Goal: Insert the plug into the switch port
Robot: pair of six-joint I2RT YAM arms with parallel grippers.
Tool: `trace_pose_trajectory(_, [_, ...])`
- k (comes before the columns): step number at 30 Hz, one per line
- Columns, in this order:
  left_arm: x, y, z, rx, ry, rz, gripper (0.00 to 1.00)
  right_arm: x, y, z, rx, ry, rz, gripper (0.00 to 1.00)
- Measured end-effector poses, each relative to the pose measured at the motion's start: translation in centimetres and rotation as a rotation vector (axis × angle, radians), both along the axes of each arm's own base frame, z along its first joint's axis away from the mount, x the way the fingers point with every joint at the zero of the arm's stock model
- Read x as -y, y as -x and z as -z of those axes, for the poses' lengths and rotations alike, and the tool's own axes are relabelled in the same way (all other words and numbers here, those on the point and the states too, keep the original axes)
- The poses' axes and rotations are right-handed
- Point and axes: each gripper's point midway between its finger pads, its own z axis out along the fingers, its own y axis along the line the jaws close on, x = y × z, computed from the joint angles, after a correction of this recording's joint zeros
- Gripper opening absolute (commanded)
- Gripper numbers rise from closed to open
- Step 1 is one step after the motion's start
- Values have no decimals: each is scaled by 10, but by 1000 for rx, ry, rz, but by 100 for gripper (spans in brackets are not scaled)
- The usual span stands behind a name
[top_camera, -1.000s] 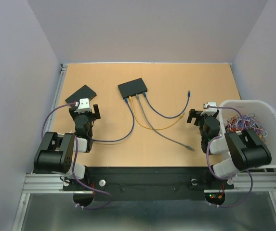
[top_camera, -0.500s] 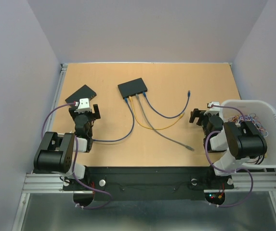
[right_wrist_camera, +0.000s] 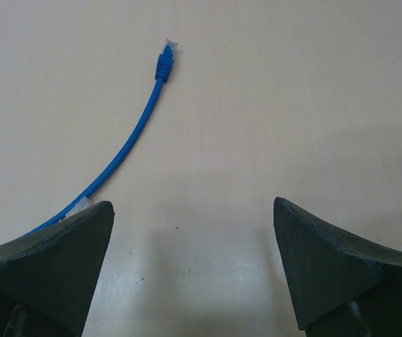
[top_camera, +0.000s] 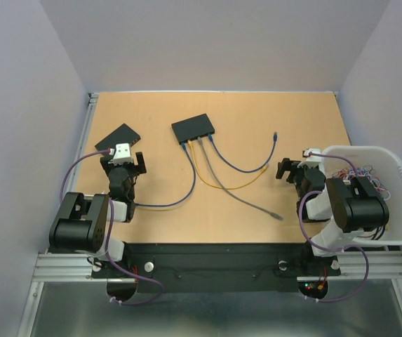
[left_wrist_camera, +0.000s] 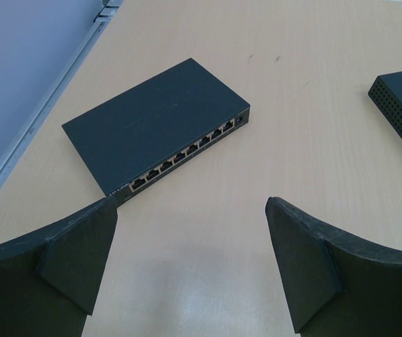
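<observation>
Over on the left, the left gripper (left_wrist_camera: 190, 207) hangs wide open and empty, just short of a black switch (left_wrist_camera: 155, 123) whose row of ports faces it. Further along, a second switch (top_camera: 193, 128) has several cables (top_camera: 202, 149) plugged in. The blue cable (right_wrist_camera: 124, 149) ends in a loose plug (right_wrist_camera: 165, 60) lying flat on the table (right_wrist_camera: 292, 105), ahead of the right gripper (right_wrist_camera: 193, 210), which is also spread wide and holds nothing, beside a white basket (top_camera: 397, 165).
</observation>
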Motion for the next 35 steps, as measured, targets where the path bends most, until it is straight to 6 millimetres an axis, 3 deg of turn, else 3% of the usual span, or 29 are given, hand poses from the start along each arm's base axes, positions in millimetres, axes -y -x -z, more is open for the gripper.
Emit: trace_pose_trajectory(35, [0,0,0,0,0,0,99,-1,-3,-1,0,-5,-4,100])
